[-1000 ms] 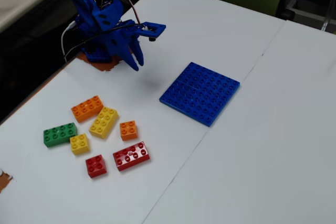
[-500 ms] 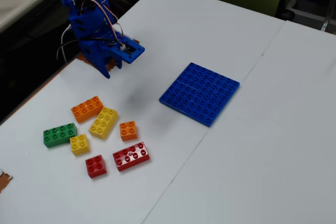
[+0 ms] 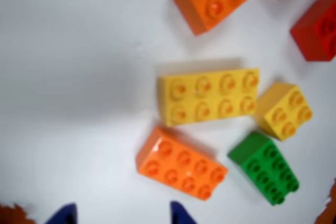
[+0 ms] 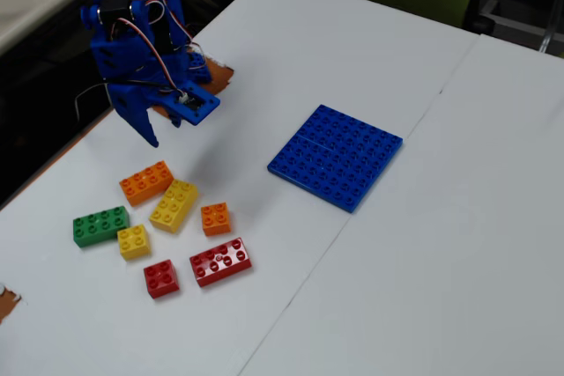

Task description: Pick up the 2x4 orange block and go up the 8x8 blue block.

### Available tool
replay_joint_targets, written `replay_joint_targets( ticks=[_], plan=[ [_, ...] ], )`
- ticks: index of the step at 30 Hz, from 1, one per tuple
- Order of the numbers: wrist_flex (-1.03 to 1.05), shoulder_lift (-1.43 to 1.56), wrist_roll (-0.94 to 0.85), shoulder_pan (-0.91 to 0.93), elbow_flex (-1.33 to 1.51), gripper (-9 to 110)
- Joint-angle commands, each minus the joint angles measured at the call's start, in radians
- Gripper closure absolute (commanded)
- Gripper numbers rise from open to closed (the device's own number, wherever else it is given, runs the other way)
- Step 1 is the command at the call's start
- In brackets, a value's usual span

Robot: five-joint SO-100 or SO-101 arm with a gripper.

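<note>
The 2x4 orange block (image 3: 181, 163) lies flat on the white table, just ahead and to the right of my gripper (image 3: 122, 216) in the wrist view. In the fixed view the orange block (image 4: 146, 182) is the cluster's brick nearest the arm. My gripper (image 4: 172, 125) hangs above the table just behind it, open and empty, touching nothing. Two blue fingertips (image 3: 181, 213) show wide apart at the wrist view's bottom edge. The 8x8 blue block (image 4: 335, 156) lies flat in the middle of the table, well right of the bricks.
Around the orange block lie a yellow 2x4 brick (image 4: 174, 206), an orange 2x2 (image 4: 215, 218), a green 2x4 (image 4: 100, 226), a yellow 2x2 (image 4: 133, 241), a red 2x2 (image 4: 161, 277) and a red 2x4 (image 4: 220, 261). The table's left edge runs close to the arm's base.
</note>
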Motion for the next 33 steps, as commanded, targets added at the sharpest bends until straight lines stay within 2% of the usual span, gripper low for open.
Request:
replay_joint_targets(
  ticks=[1,8,14,21,27,33],
  plan=[
    [-0.031,-0.021,-0.193,0.049,-0.077,80],
    [-0.155,-0.143,-0.525,0.124,-0.101,80],
    [-0.212,-0.296,-0.652,0.138,-0.152,79],
    [-0.169,-0.39,-0.876,0.143,-0.236,78],
    [-0.133,-0.399,-1.005,0.133,-0.259,77],
    [-0.147,-0.4,-0.977,0.098,-0.209,78]
  ],
)
